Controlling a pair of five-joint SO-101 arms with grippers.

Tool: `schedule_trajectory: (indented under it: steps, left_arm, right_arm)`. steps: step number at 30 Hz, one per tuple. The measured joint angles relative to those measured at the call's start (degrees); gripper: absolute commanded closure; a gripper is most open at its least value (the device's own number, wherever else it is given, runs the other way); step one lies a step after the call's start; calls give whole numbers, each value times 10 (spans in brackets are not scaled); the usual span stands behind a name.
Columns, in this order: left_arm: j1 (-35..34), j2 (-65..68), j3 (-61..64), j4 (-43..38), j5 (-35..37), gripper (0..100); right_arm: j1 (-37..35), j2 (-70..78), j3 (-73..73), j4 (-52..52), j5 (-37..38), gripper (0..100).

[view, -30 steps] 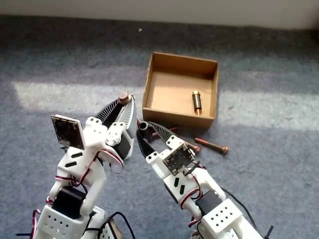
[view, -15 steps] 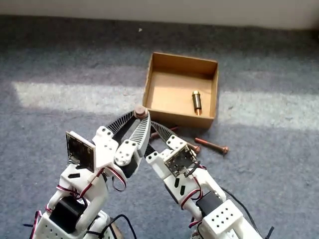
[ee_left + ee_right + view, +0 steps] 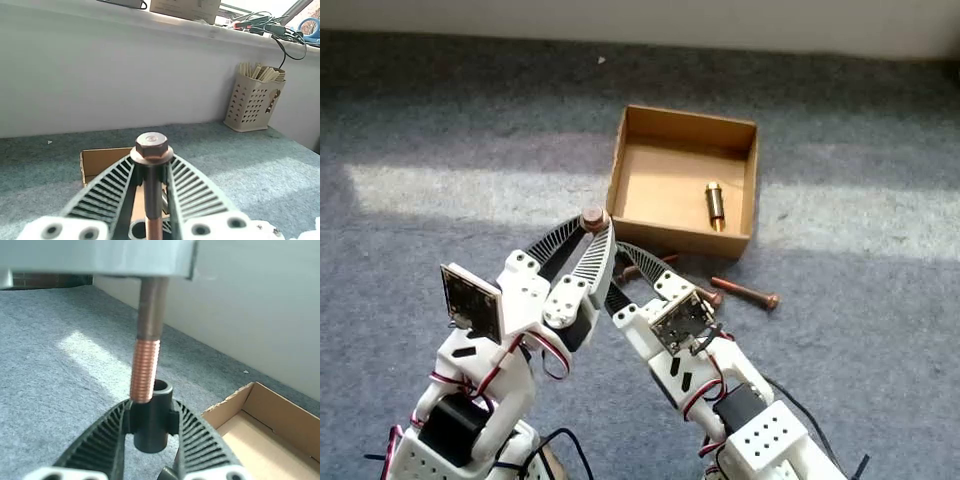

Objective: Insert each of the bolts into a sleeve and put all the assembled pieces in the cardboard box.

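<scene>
The bolt (image 3: 151, 146) is clamped between the left gripper's (image 3: 151, 167) jaws just under its hex head. Its long axis is upright, with the head above the fingertips and the threaded end pointed down. The sleeve (image 3: 151, 422) is pinched between the right gripper's (image 3: 151, 415) jaws, also upright, with its bore open upward. The bolt's tip is held at the sleeve's rim, toward one edge. Whether it has entered the bore cannot be told.

The copper thread, the dark shank and the sleeve are given by the right wrist view. The hex head and upper shaft are given by the left wrist view. In the high view the sleeve is covered by the left jaws, and the head is seen on top of them.

Beyond both pairs of jaws the box (image 3: 680, 118) is found, with one assembled piece (image 3: 715, 205) lying inside. A loose bolt (image 3: 745, 292) lies on the carpet (image 3: 440, 120) beside the right jaws, outside the box.

A second earlier the bolt was held off to the side of the right jaws. It has since been brought over them. Since half a second ago its head has been shifted slightly, while the right arm has been kept in place.
</scene>
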Motion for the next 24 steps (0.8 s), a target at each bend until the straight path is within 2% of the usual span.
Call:
schedule_trajectory:
  steps: [7,15,20,24]
  left_arm:
    - [-7,-1,11,-24,0,993]
    - [-7,-1,11,-25,0,993]
    - [-41,-1,11,-25,0,993]
    - [-43,-3,23,-25,-1,993]
  right_arm:
    - [-24,0,0,0,43,993]
    - [-20,0,0,0,43,993]
    - [-16,0,0,0,43,993]
    - [-16,0,0,0,43,993]
